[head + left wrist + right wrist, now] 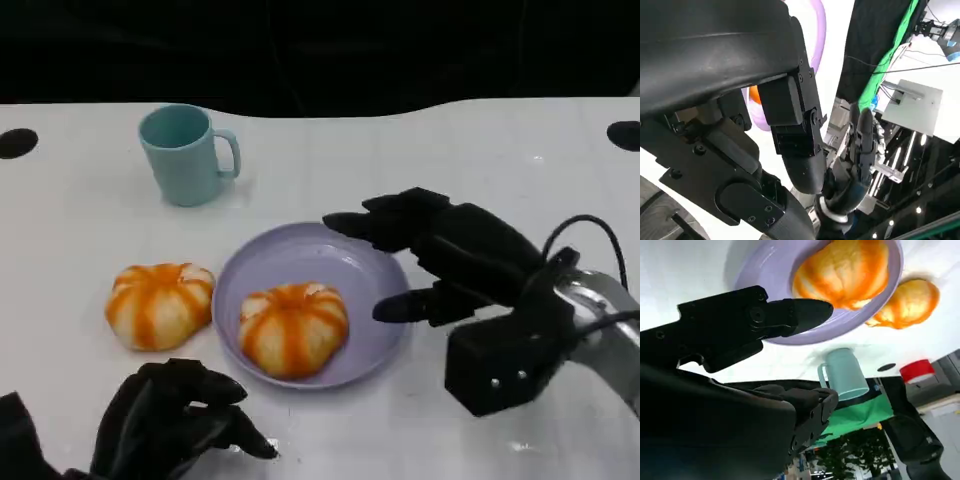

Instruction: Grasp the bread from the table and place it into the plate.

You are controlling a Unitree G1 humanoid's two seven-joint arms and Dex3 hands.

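An orange-striped bread roll [294,328] lies in the lavender plate [350,262] at the table's middle; the right wrist view shows the same roll [847,271] inside the plate [760,267]. A second roll [159,304] rests on the table just left of the plate, also seen as the farther roll [907,302]. My right hand [455,255] hovers over the plate's right rim with fingers spread and nothing in them. My left hand [170,420] sits near the front edge below the second roll, its fingers curled in on nothing; its fingers [795,145] show in the left wrist view.
A light teal mug [186,155] stands behind the plate to the left, also seen as the mug [845,375]. Black round marks [17,142] sit at the table's far corners. A dark backdrop runs behind the white table [500,150].
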